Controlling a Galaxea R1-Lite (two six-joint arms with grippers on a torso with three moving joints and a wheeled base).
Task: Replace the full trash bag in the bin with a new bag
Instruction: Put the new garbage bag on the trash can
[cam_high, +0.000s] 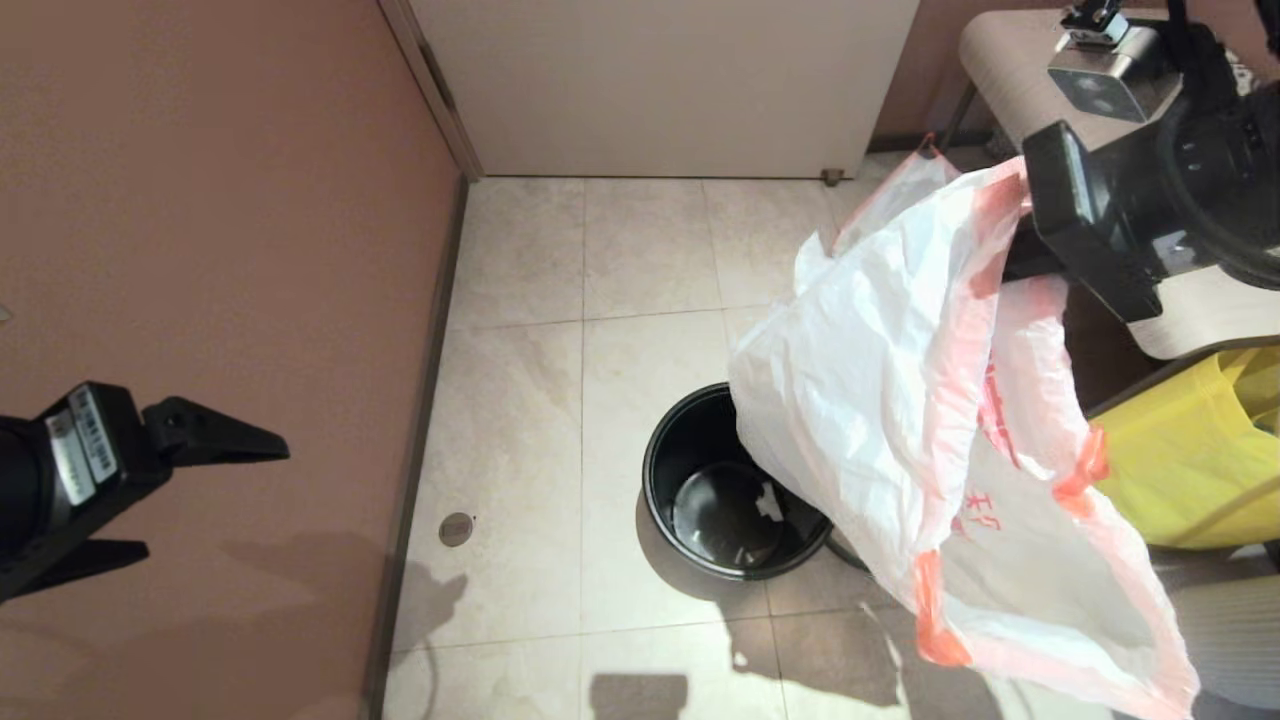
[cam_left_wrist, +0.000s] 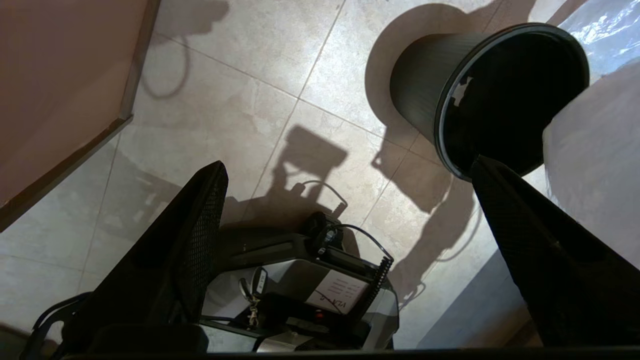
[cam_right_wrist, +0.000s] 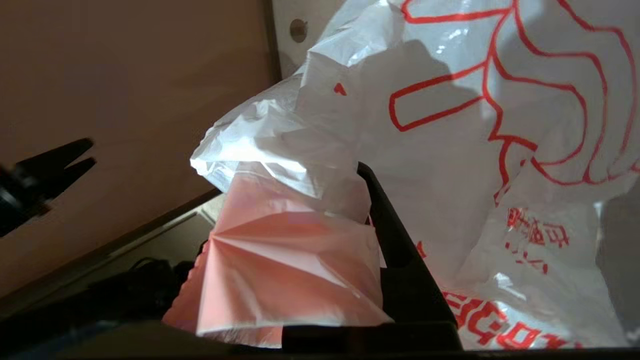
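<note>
- The new bag (cam_high: 900, 400), thin white plastic with an orange-red hem and red lettering, hangs limp in the air above and to the right of the bin (cam_high: 700, 560), its lower folds covering the bin's right side in the head view.
- The right gripper (cam_high: 1015, 265) has its jaws clamped on the bag's hem at the upper right; the wrist view shows the pink band pinched between the black fingers (cam_right_wrist: 400, 260).
- The bin, small, round and black, stands upright on the floor with no liner; only a small white scrap shows at its bottom.
- The full bag is not in any view, so by the look of it the removal is done.
- What is left, judging from this: open the new bag's mouth, lower it into the bin and fold the hem over the rim. None of that has begun.
- The left gripper (cam_high: 190, 495) hovers at the far left, well apart from the bin and the bag, its jaws spread wide and empty.
- The floor (cam_high: 650, 260) is pale beige tile, with a small round drain (cam_high: 456, 528) near the left wall.
- A reddish-brown wall (cam_high: 200, 200) runs along the left; a white door (cam_high: 660, 80) closes the far end.
- At the right stand a pale table (cam_high: 1010, 60) and a yellow bag (cam_high: 1190, 460).
</note>
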